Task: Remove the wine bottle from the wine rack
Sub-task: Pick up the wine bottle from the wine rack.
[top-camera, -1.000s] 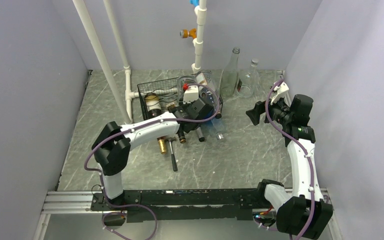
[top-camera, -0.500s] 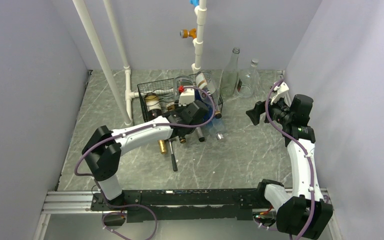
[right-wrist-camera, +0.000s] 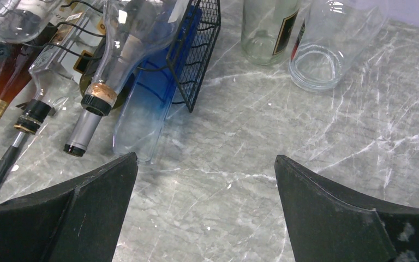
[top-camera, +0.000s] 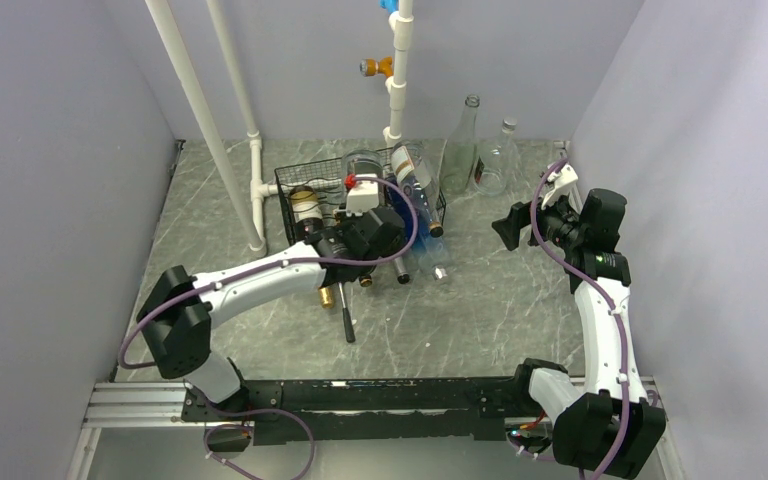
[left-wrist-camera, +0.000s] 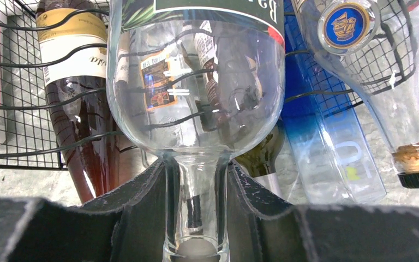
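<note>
The black wire-mesh wine rack [top-camera: 295,185] stands at the middle back of the table and holds several bottles lying with their necks toward me. My left gripper [left-wrist-camera: 196,164] is shut on the neck of a clear wine bottle [left-wrist-camera: 196,82] with a green-edged label. The bottle's body lies over the rack's wavy wires [left-wrist-camera: 11,109]. In the top view the left gripper [top-camera: 360,228] sits at the rack's front edge, just below that bottle [top-camera: 365,165]. My right gripper [right-wrist-camera: 205,157] hangs open above bare table to the right of the rack [right-wrist-camera: 199,49], holding nothing.
Beside the held bottle lie a dark brown bottle [left-wrist-camera: 76,54], a blue bottle [left-wrist-camera: 327,147] and a corked clear bottle [left-wrist-camera: 393,98]. Two clear bottles [top-camera: 460,150] [top-camera: 500,160] stand at the back right. White pipes [top-camera: 200,110] rise left of the rack. A black-handled tool [top-camera: 345,318] lies on the table.
My left wrist has shifted left and a little nearer with the clear bottle's neck in its grip, and its elbow has swung out to the left. The right arm has not moved.
</note>
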